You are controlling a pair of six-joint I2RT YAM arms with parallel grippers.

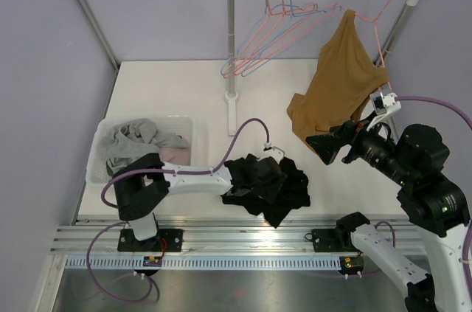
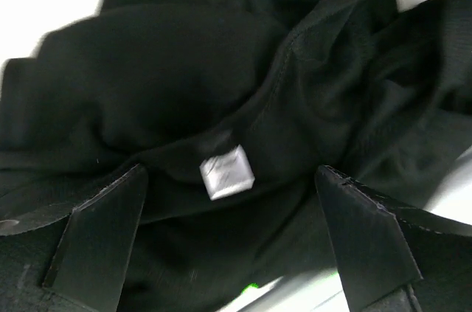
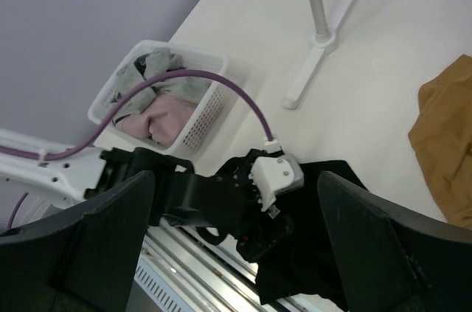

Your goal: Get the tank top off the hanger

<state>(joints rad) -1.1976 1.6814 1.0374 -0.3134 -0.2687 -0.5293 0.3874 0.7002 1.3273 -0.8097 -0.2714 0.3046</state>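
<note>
Tank top (image 1: pixel 343 83), ochre-brown, hangs by one strap from the pink hanger (image 1: pixel 380 21) at the right end of the rack's (image 1: pixel 231 46) rail. Its body sags down and leftward from there, and its lower edge is low, close to the desk (image 1: pixel 169 91). I cannot tell if the edge touches. The other strap is not clearly on the hanger. Four empty hangers (image 1: pixel 280 32), pink and blue, bunch on the rail nearer the rack's post. Right end effector (image 1: pixel 324 146) sits in front of the rack, just below the tank top's lower edge, with its fingers spread wide apart. The right wrist view shows nothing between them, and the brown cloth (image 3: pixel 446 142) lies off to the side of the right finger. Left end effector (image 2: pixel 232 242) is in front of the rack's foot, pressed down into a black garment (image 1: pixel 269 183) heaped on the desk. Its fingers are also wide apart, with black fabric and a white label (image 2: pixel 226 172) lying between them and nothing pinched. White basket (image 1: pixel 147 118) of grey and pink clothes stands to the left of the rack's foot.
</note>
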